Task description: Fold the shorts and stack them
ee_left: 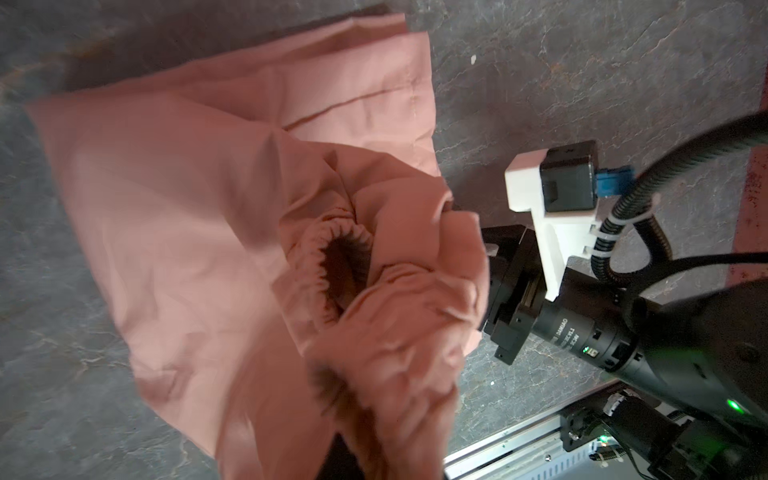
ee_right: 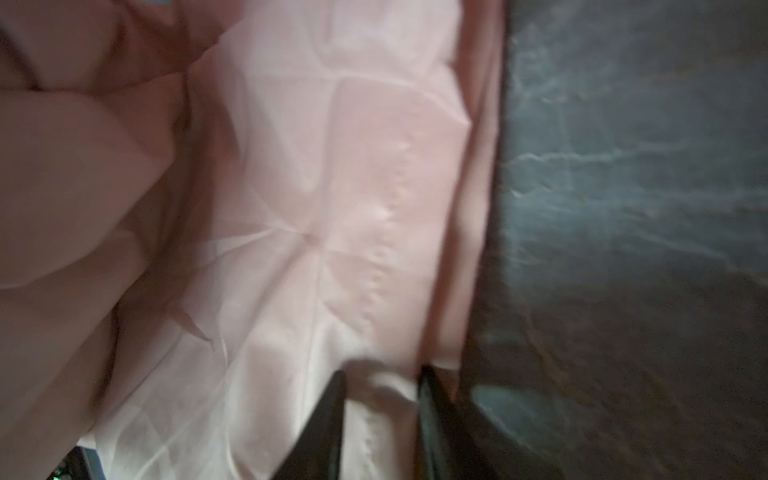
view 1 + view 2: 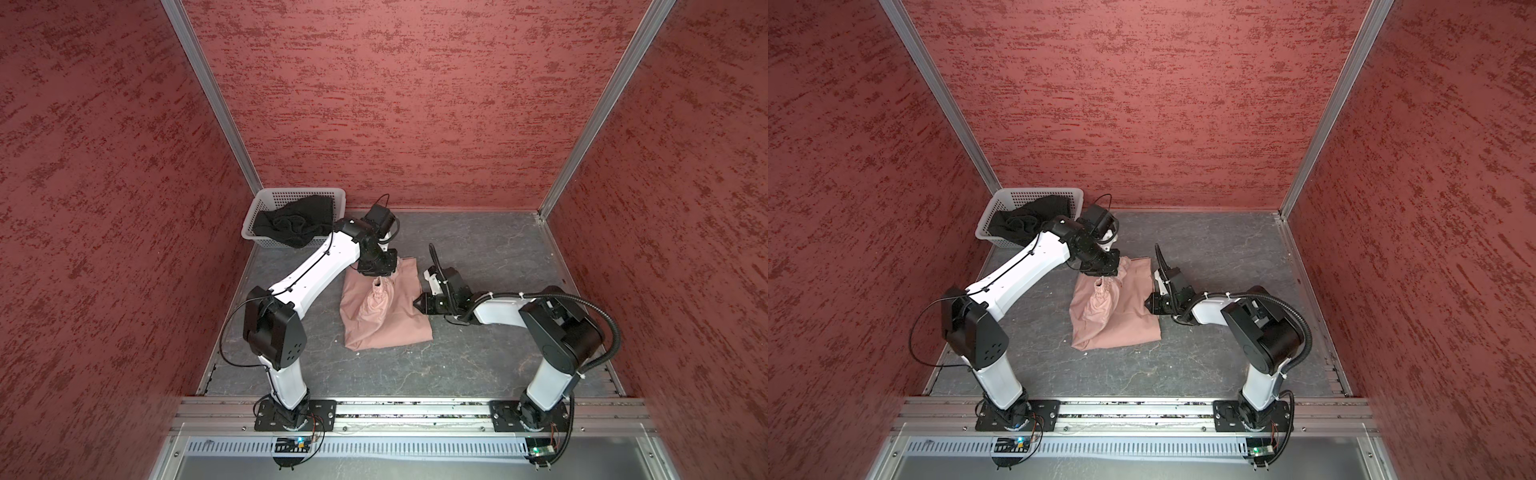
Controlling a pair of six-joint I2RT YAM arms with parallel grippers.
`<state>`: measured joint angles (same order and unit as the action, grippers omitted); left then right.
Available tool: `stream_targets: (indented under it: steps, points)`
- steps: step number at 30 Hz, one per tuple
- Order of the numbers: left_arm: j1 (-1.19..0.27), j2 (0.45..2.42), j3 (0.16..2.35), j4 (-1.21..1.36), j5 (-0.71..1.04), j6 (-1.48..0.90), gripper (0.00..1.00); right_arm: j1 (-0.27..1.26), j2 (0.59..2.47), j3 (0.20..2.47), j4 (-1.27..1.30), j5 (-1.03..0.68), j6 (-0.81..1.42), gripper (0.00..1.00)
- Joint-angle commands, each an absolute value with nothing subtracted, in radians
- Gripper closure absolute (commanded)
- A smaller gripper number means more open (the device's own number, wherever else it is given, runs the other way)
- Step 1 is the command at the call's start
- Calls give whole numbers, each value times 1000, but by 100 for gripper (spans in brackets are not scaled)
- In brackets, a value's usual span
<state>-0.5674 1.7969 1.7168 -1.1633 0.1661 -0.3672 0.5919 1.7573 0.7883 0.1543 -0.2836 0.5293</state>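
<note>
Right gripper (image 3: 417, 302) at 3 o'clock of pink shorts (image 3: 386, 328), jaws apart; left gripper (image 3: 376, 272) at 12, can't tell. Mid-fold; next, flatten bunched waistband (image 3: 376, 294).

Right arm (image 3: 498, 309) low, jaws apart (left arm's (image 3: 307, 274) raised)

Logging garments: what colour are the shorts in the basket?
Black; the shorts show best in a top view.
</note>
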Motion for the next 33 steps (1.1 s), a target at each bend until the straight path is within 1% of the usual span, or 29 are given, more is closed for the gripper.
stream_targets:
  steps: [1,2,3,7,11,13,14,16,18,19,23,26,29,31,33]
  points:
    - [-601,1826,1725,-1131,186,-394,3,586,1734,772,67,-229,543,54]
    - [-608,1833,1729,-1130,186,-392,1,585,1709,773,48,-216,542,49]
    - [-612,1839,1738,-1133,181,-392,0,581,1680,774,27,-203,541,46]
    - [-614,1824,1792,-1145,166,-370,1,542,1523,747,-75,-148,532,43]
    - [-603,1784,1885,-1191,133,-334,1,500,1321,718,-213,-104,486,38]
    - [-586,1748,1889,-1204,96,-328,1,500,1246,723,-256,-108,446,38]
    - [-573,1720,1865,-1196,76,-327,1,501,1221,729,-261,-146,430,38]
    - [-547,1649,1762,-1133,47,-319,1,512,1193,745,-225,-235,417,44]
    - [-518,1548,1596,-1015,50,-318,1,557,1211,781,-167,-311,405,55]
    - [-508,1498,1511,-944,62,-320,1,585,1234,800,-141,-331,396,58]
    - [-463,1279,1131,-626,168,-376,1,704,1409,882,-40,-416,394,69]
    - [-428,1165,902,-421,253,-444,1,739,1544,895,20,-445,423,77]
    - [-418,1130,728,-257,338,-507,1,738,1638,887,6,-421,447,82]
    - [-431,1146,680,-213,361,-533,1,732,1669,870,-40,-372,461,86]
    - [-458,1169,650,-206,343,-543,1,710,1668,821,-45,-345,502,90]
